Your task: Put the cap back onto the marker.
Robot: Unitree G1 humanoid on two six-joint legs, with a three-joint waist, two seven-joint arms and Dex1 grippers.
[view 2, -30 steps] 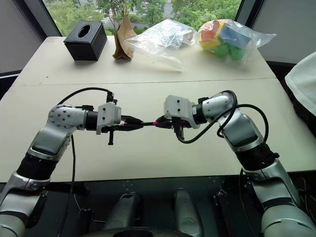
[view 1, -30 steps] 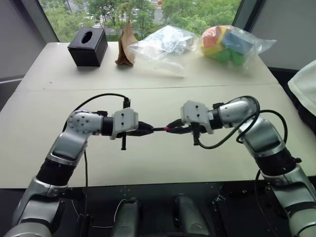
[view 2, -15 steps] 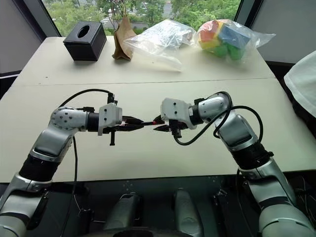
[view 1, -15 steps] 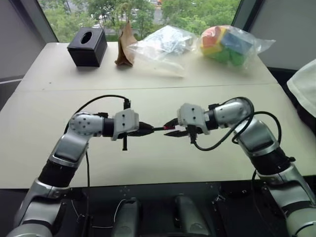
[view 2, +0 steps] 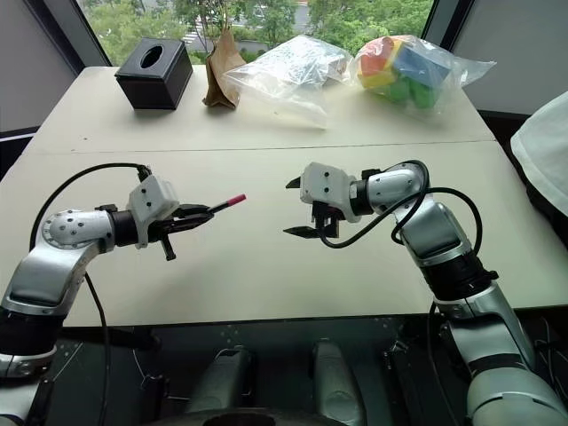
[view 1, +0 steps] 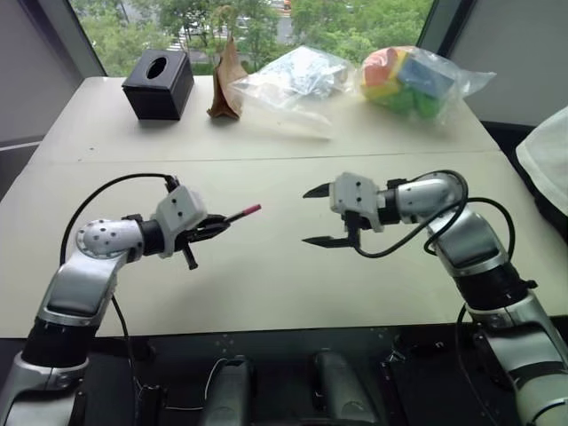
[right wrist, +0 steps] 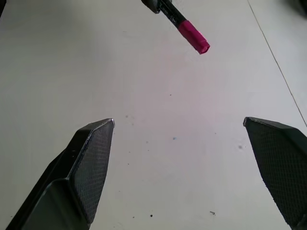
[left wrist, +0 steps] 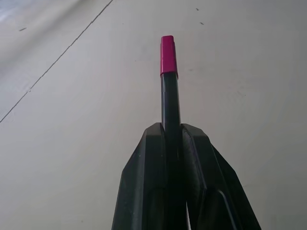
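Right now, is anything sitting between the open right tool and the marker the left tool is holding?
Nothing visible. The right tool stands open, with only bare table under the gap between it and the marker, which the left tool holds above the table, its pink cap already on the end.

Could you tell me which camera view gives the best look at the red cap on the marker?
The left wrist view: the cap stands large and centred on the marker. The right wrist view shows it near an edge; both eye views show it tiny.
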